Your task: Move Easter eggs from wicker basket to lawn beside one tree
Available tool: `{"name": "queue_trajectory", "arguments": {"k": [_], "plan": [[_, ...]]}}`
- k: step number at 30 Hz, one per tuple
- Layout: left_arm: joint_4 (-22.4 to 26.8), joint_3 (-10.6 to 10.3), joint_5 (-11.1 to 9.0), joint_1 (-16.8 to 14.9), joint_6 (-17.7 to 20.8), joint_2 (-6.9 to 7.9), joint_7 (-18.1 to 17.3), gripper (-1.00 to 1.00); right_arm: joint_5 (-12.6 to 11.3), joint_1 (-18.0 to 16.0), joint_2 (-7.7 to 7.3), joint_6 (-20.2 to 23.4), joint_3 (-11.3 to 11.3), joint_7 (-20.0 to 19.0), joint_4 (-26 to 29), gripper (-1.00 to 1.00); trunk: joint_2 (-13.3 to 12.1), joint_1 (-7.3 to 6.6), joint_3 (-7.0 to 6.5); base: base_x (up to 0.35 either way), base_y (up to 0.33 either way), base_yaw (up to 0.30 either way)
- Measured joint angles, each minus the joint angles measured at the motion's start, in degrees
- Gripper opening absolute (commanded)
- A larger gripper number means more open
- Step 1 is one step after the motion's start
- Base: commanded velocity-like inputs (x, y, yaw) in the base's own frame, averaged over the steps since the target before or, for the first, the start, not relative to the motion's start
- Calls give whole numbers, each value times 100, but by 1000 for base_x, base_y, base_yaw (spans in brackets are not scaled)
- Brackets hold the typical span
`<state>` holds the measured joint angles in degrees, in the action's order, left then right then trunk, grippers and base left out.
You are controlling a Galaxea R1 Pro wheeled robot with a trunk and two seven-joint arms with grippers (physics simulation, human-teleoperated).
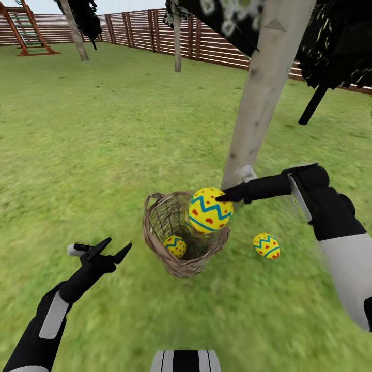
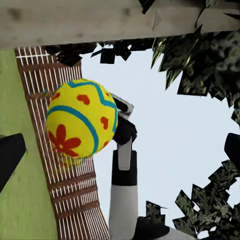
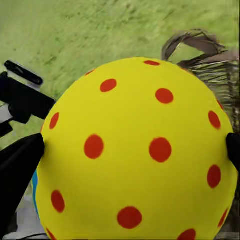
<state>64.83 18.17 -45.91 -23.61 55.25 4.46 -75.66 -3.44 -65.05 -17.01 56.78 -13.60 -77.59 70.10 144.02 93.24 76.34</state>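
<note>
1. The held egg (image 1: pixel 209 210) is up in the air, over the far rim of the basket (image 1: pixel 155 235), with bare grass (image 1: pixel 93 144) wide open on the near and left sides.
2. The right gripper (image 1: pixel 226 197) pinches this egg tight; the trunk (image 1: pixel 263 98) stands just behind it.
3. It is yellow with blue zigzags and red marks; the right wrist view shows red dots (image 3: pixel 160 149).
4. I cannot tell which way its long end points.
5. A second egg (image 1: pixel 174 246) lies inside the basket.
6. A third egg (image 1: pixel 266 246) lies on the grass, near the trunk.
7. The left gripper (image 1: pixel 114 249) is spread wide, holding nothing.
</note>
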Motion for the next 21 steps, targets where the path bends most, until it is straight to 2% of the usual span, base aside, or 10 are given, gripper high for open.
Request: {"name": "queue_trajectory", "arguments": {"k": [2, 4, 6, 7, 8, 9, 11, 13, 17, 21], "plan": [[3, 10, 0, 0, -30, -3, -17, 100, -5, 236, -25, -3, 1236, -503, -3, -100, 0, 0, 0, -240, -14, 0], [3, 12, 1, -1, -37, -11, -24, 100, -68, 542, -35, 14, 2297, -864, -40, -100, 0, -2, 1, -42, -2, 0], [0, 12, 0, -1, -39, -27, -29, 100, -80, 908, -37, 21, 2841, -819, -52, -100, 0, -3, 1, -6, 0, 0], [1, 10, -5, -2, -39, -39, -36, 100, 6, 1209, -24, 2, 3599, -738, -59, -100, 0, -2, 1, -7, 0, 0], [5, 6, -8, 0, -41, -57, -37, 100, 32, 1452, -14, -5, 4732, -593, -75, -100, 0, -3, 1, -152, -92, 0], [19, -1, -9, -1, -46, -68, -38, 100, 51, 1649, -8, -49, 4960, -179, -133, -100, 0, -1, 1, -212, -144, 0], [78, -7, -10, -1, -48, -75, -40, 100, 44, 1785, 10, -244, 5178, 672, -224, -100, 0, 0, 1, -255, -182, 0], [258, -11, -12, -1, -45, -71, -45, 100, 51, 1826, 31, -507, 5382, 1316, -257, -100, 0, 0, 0, -270, -202, 0], [584, -16, -11, -1, -51, -69, -138, 100, 52, 2069, 44, -997, 5444, 1758, -265, -100, 0, 0, 0, -268, -233, 0], [594, -44, 1, -1, -53, -102, -192, 100, 92, 2128, 223, -1194, 5435, 2129, -265, -100, 0, -2, 0, -101, -294, 0]]}}
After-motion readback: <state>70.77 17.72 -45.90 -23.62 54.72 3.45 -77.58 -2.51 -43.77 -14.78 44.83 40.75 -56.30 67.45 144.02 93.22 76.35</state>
